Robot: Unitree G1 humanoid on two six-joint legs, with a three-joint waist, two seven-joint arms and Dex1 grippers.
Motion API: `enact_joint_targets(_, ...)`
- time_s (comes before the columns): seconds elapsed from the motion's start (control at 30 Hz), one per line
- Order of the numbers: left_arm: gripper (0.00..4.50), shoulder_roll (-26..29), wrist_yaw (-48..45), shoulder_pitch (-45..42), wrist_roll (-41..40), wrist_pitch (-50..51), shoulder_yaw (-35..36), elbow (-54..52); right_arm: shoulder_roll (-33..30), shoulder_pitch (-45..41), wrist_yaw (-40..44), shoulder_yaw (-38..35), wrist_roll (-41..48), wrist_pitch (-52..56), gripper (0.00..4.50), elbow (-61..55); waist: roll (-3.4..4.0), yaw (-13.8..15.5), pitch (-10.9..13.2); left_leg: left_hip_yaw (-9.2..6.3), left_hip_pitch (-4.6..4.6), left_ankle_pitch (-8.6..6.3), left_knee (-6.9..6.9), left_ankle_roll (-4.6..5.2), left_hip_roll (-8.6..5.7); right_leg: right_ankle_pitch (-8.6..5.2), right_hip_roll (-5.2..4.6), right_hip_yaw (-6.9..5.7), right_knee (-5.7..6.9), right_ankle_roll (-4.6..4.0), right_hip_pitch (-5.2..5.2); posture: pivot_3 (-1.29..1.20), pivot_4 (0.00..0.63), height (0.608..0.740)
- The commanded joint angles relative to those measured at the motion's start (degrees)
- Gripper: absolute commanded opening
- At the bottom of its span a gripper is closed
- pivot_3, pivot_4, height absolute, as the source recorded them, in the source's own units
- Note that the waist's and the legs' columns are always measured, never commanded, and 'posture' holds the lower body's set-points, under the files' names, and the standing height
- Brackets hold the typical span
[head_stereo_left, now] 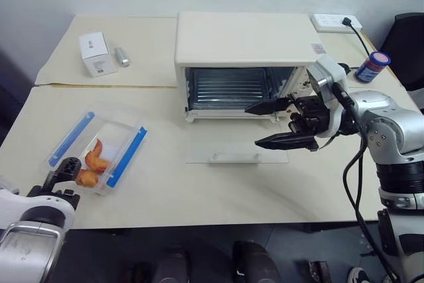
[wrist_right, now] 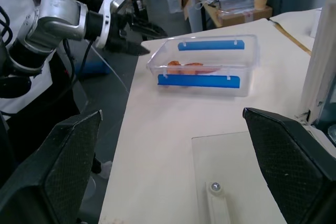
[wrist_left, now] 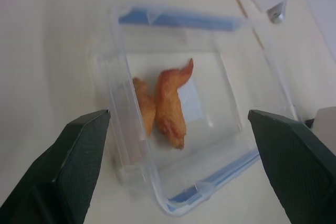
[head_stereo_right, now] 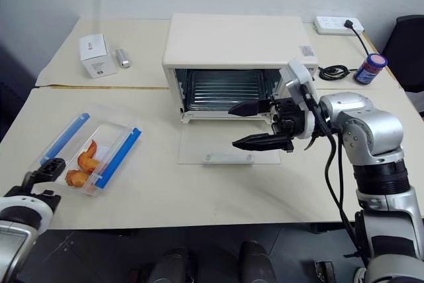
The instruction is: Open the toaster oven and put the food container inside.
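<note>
The cream-white toaster oven (head_stereo_left: pixel 245 41) stands at the back of the table, its glass door (head_stereo_left: pixel 237 147) folded down flat with the bar handle (head_stereo_left: pixel 234 158) at the near edge and the wire rack visible inside. My right gripper (head_stereo_left: pixel 252 125) hovers open over the door's right part, pointing left and holding nothing. The food container (head_stereo_left: pixel 99 147), a clear box with blue clips and orange fried pieces, lies at the front left. My left gripper (head_stereo_left: pixel 56 177) is open just short of the container's near end, with the container (wrist_left: pixel 178 124) ahead between its spread fingers.
A small white box (head_stereo_left: pixel 96 54) and a silver cylinder (head_stereo_left: pixel 122 56) lie at the back left. Beside the oven on the right are a white power strip (head_stereo_left: pixel 336 22), a black cable (head_stereo_right: pixel 333 71) and a blue jar (head_stereo_left: pixel 371 65). A black chair (head_stereo_left: pixel 407 44) stands beyond the table's right edge.
</note>
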Motion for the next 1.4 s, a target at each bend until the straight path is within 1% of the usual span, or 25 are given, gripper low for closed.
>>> enact_joint_targets(0.03, 4.46, 3.22, 1.27, -0.25, 1.23, -3.30, -1.34, 2.56, -1.39, 1.55, -2.29, -3.64, 1.89, 1.30, 4.50, -4.13, 0.00, -0.18, 0.00, 0.03, 0.00, 0.00, 0.01, 0.00, 0.03, 0.02, 0.01, -0.02, -0.02, 0.03, 0.00, 0.00, 0.150, 0.740)
enact_joint_targets(0.13, 4.46, 5.78, 2.91, -1.01, 0.91, -4.98, -2.48, 6.36, -1.92, 3.45, -4.40, -5.35, 3.14, 2.74, 4.50, -6.88, 0.00, -0.31, 0.00, 0.13, 0.03, 0.01, 0.03, 0.01, 0.04, 0.05, 0.01, 0.00, -0.02, 0.09, 0.00, 0.00, 0.150, 0.740)
enact_joint_targets(0.23, 3.93, 6.78, 2.95, -0.74, -0.52, -5.52, -3.69, 9.83, -2.44, 4.62, -5.93, -6.79, 4.19, 3.88, 4.50, -8.72, 0.00, -0.31, 0.00, 0.20, 0.05, 0.01, 0.02, 0.02, 0.08, 0.06, 0.01, 0.02, -0.03, 0.12, -0.02, 0.00, 0.150, 0.740)
enact_joint_targets(0.43, 2.13, 8.90, 2.56, -0.95, -2.32, -5.41, -4.99, 13.45, -4.16, 6.10, -7.76, -9.41, 6.37, 5.80, 4.50, -10.70, 0.00, -0.23, 0.00, 0.25, 0.04, 0.00, -0.01, 0.04, 0.08, 0.06, 0.00, 0.03, -0.06, 0.12, -0.05, 0.00, 0.150, 0.740)
enact_joint_targets(0.47, 1.71, 9.22, 2.30, -0.67, -2.55, -5.33, -4.77, 13.86, -4.33, 6.20, -8.07, -9.64, 6.69, 6.05, 4.50, -10.79, 0.00, -0.23, 0.00, 0.27, 0.05, -0.01, -0.02, 0.05, 0.08, 0.06, 0.00, 0.06, -0.05, 0.12, -0.05, 0.00, 0.150, 0.740)
enact_joint_targets(0.53, 1.25, 10.05, 1.78, 0.11, -2.82, -4.93, -4.25, 14.57, -4.51, 6.41, -8.47, -10.01, 7.03, 6.33, 4.50, -10.89, 0.00, -0.27, 0.00, 0.28, 0.05, -0.01, -0.02, 0.05, 0.08, 0.07, 0.00, 0.06, -0.05, 0.12, -0.06, 0.00, 0.150, 0.740)
enact_joint_targets(0.57, 0.95, 10.53, 1.56, 0.55, -2.94, -4.75, -4.03, 14.84, -4.56, 6.51, -8.59, -10.17, 7.14, 6.44, 4.50, -10.93, 0.00, -0.35, 0.00, 0.29, 0.06, -0.01, -0.03, 0.04, 0.09, 0.06, 0.01, 0.06, -0.05, 0.12, -0.07, 0.00, 0.150, 0.740)
enact_joint_targets(0.63, 0.42, 13.24, -0.59, 1.99, -3.94, -2.59, -2.95, 16.23, -4.97, 6.87, -8.60, -10.59, 7.33, 6.64, 4.50, -10.80, 0.00, -0.41, 0.00, 0.39, 0.08, -0.01, -0.09, 0.04, 0.12, 0.06, 0.02, 0.11, -0.05, 0.12, -0.12, 0.00, 0.150, 0.740)
enact_joint_targets(0.67, 0.19, 15.55, -2.87, 2.95, -4.68, -0.42, -2.03, 17.33, -5.31, 7.20, -8.63, -10.78, 7.46, 6.77, 4.50, -10.80, 0.00, -0.36, 0.00, 0.41, 0.11, 0.00, -0.12, 0.03, 0.16, 0.06, 0.05, 0.11, -0.06, 0.12, -0.13, 0.00, 0.150, 0.740)
enact_joint_targets(0.7, 0.19, 18.03, -5.24, 4.00, -4.78, 1.79, -0.95, 18.33, -5.73, 7.59, -8.56, -11.01, 7.60, 6.92, 4.50, -10.71, 0.00, -0.33, 0.00, 0.41, 0.11, 0.00, -0.14, 0.02, 0.19, 0.06, 0.08, 0.11, -0.07, 0.12, -0.14, 0.00, 0.150, 0.740)
enact_joint_targets(0.8, 0.19, 26.02, -17.91, 7.00, -1.10, 9.81, 3.18, 21.68, -7.20, 9.44, -8.57, -11.83, 8.34, 7.72, 4.50, -11.15, 0.02, -0.33, 0.02, 0.52, 0.09, 0.02, -0.16, -0.04, 0.29, 0.04, 0.19, 0.07, -0.10, 0.09, -0.18, 0.00, 0.150, 0.740)
enact_joint_targets(0.9, 0.19, 29.79, -27.48, 7.34, -0.39, 14.07, 5.84, 24.31, -8.34, 11.43, -9.03, -12.66, 9.53, 9.05, 4.50, -12.09, 0.06, -0.30, 0.04, 0.65, 0.08, 0.02, -0.24, -0.05, 0.28, 0.02, 0.21, 0.06, -0.12, 0.05, -0.25, 0.00, 0.150, 0.740)
enact_joint_targets(0.93, 0.19, 31.61, -31.19, 6.76, 1.07, 15.71, 6.60, 24.52, -8.75, 12.29, -9.40, -13.00, 9.87, 9.64, 4.50, -12.54, 0.06, -0.29, 0.04, 0.70, 0.06, 0.01, -0.26, -0.05, 0.28, 0.02, 0.22, 0.05, -0.15, 0.05, -0.26, 0.00, 0.150, 0.740)
enact_joint_targets(1.0, 0.19, 34.43, -37.27, 4.85, 0.58, 18.54, 6.97, 24.35, -9.27, 13.95, -10.33, -13.83, 10.48, 10.45, 4.50, -13.25, 0.05, -0.25, 0.04, 0.79, 0.04, 0.00, -0.28, -0.09, 0.28, -0.01, 0.23, -0.02, -0.16, 0.00, -0.26, 0.00, 0.150, 0.740)
enact_joint_targets(1.1, 0.19, 38.32, -44.19, 0.61, -3.95, 21.49, 5.84, 22.69, -9.99, 16.02, -11.25, -15.55, 11.91, 11.46, 4.50, -13.96, 0.06, -0.23, 0.05, 0.80, 0.00, -0.03, -0.31, -0.14, 0.29, -0.03, 0.21, -0.07, -0.16, -0.05, -0.28, 0.00, 0.150, 0.740)
enact_joint_targets(1.2, 0.19, 42.68, -48.90, -4.50, -7.59, 23.52, 2.68, 22.07, -10.20, 18.15, -12.54, -16.71, 10.73, 9.82, 4.50, -15.25, 0.06, -0.30, 0.05, 0.76, -0.01, -0.05, -0.37, -0.18, 0.33, -0.03, 0.21, -0.04, -0.17, -0.05, -0.34, 0.00, 0.150, 0.740)
enact_joint_targets(1.33, 0.19, 46.60, -51.46, -14.80, -8.48, 23.80, -7.45, 23.70, -10.73, 20.86, -13.40, -18.51, 10.55, 8.61, 4.50, -16.45, 0.16, -0.25, 0.11, 0.78, 0.03, -0.04, -0.50, -0.22, 0.32, -0.04, 0.24, -0.01, -0.17, -0.05, -0.38, 0.00, 0.150, 0.740)
enact_joint_targets(1.4, 0.19, 47.87, -50.65, -22.19, -8.48, 24.54, -15.01, 25.45, -11.19, 22.42, -13.66, -20.19, 11.12, 8.50, 4.50, -16.92, 0.18, -0.38, 0.12, 0.80, 0.06, -0.02, -0.63, -0.25, 0.35, -0.03, 0.31, 0.04, -0.25, -0.05, -0.40, 0.00, 0.150, 0.740)
